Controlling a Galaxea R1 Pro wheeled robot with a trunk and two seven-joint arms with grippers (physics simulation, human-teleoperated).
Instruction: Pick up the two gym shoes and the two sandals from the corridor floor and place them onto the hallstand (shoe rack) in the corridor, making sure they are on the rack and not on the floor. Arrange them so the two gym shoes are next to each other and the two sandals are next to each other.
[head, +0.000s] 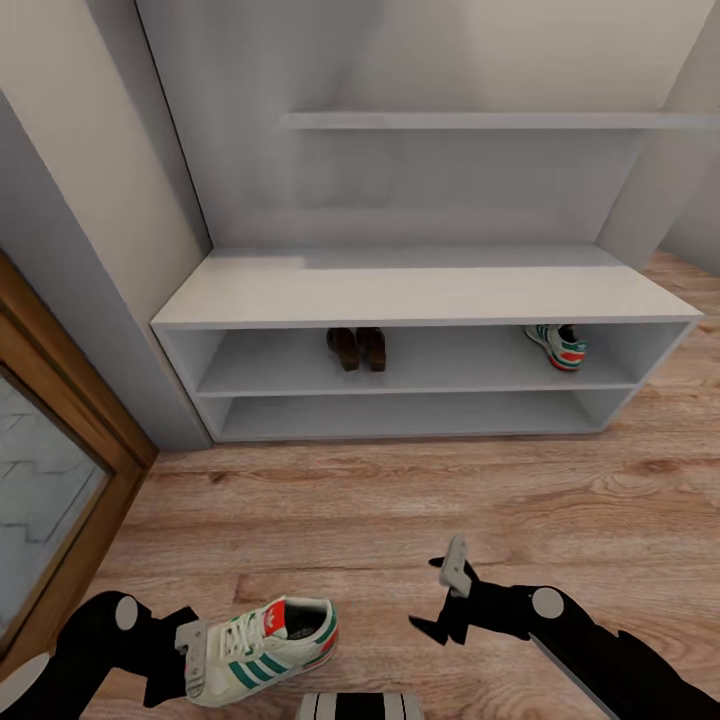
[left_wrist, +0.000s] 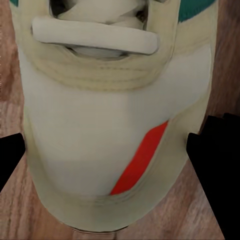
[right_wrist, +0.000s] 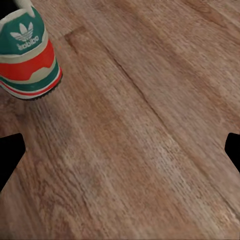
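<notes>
One gym shoe (head: 270, 645), white with green stripes and a red heel, lies low over the corridor floor (head: 400, 500) at the near left. My left gripper (head: 212, 665) is shut on its toe; in the left wrist view the black fingers (left_wrist: 215, 165) press both sides of the toe (left_wrist: 110, 130). My right gripper (head: 445, 598) hangs open to the shoe's right, holding nothing, and its camera shows the shoe's heel (right_wrist: 27, 55). The other gym shoe (head: 557, 346) is at the right end of the hallstand's (head: 420, 295) upper shelf. Both sandals (head: 357, 349) stand side by side mid-shelf.
A thin floating shelf (head: 480, 120) hangs on the wall above the hallstand. A wood-framed door with a glass panel (head: 50, 480) is at the left. The hallstand's lower shelf (head: 410, 415) holds nothing. Open plank floor lies between me and the rack.
</notes>
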